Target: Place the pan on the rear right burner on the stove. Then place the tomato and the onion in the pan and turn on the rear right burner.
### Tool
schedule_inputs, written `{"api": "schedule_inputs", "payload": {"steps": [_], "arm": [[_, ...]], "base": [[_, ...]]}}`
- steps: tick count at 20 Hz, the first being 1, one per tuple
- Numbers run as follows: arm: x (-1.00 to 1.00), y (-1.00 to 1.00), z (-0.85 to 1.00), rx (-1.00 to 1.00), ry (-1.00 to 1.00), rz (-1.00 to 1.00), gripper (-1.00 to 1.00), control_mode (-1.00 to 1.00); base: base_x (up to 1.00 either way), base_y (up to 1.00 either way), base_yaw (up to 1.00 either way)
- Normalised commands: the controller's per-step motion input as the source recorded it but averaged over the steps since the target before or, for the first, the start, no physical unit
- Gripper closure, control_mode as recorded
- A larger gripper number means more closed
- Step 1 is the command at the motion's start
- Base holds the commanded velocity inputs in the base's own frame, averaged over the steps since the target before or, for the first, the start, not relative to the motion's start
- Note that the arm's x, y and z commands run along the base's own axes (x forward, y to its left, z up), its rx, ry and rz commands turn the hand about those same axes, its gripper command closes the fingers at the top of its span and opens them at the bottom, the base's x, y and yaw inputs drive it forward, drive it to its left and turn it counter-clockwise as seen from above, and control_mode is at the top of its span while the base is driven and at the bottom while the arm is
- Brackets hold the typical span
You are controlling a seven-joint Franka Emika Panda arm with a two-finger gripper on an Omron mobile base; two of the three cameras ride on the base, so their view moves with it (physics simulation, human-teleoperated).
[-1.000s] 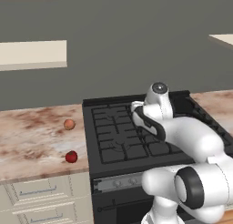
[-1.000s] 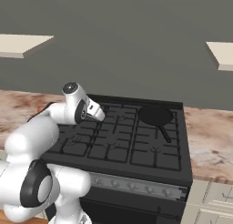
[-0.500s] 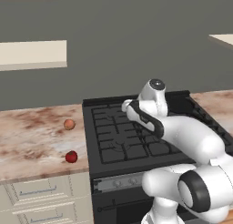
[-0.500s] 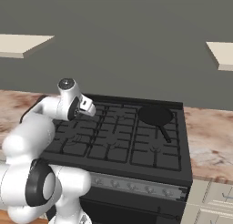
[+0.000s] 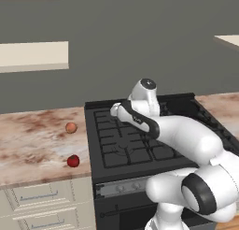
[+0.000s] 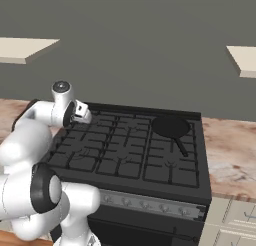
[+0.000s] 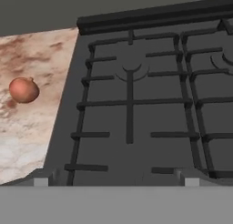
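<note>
The flat round matte-black frying pan (image 6: 171, 127) with its thin straight handle sits on the rear right burner (image 6: 176, 125), a black cast-iron grate section at the far right of the large black stove (image 6: 130, 155). The handle points toward the near right, over the grates. The pan holds nothing.

The white arm reaches over the left half of the stove, and its jaws (image 6: 83, 113) hang above the far left grates, spread wide with nothing between them. In the left base view the jaws (image 5: 115, 111) sit at the far left corner of the grate grid.

On the mottled brown-and-white stone surface (image 5: 32, 140) to the left of the stove lie the two small balls. The pale orange-tan onion (image 5: 70, 127) rests farther back, just beside the stove's left edge. The glossy red tomato (image 5: 73, 161) lies nearer the front edge of the surface, apart from the onion and also close to the stove's side.

The hand view looks down on the left grates, with the onion (image 7: 23, 90) on the surface to their left.

A grey knob strip (image 6: 150, 205) runs along the stove's front.
</note>
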Motion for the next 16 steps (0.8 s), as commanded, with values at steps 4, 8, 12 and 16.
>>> {"api": "schedule_inputs", "payload": {"steps": [4, 8, 12, 16], "arm": [[0.0, 0.61, 0.0, 0.0, 0.08, 0.11, -1.0, -1.0], [0.0, 0.56, 0.0, 0.0, 0.07, 0.11, -1.0, -1.0], [0.08, 0.38, 0.0, 0.0, 0.02, 0.09, -1.0, -1.0], [0.11, 0.37, 0.0, 0.0, 0.0, 0.05, -1.0, -1.0]], "base": [[0.0, 0.0, 0.0], [0.0, 0.0, 0.0], [0.0, 0.0, 0.0], [0.0, 0.0, 0.0]]}}
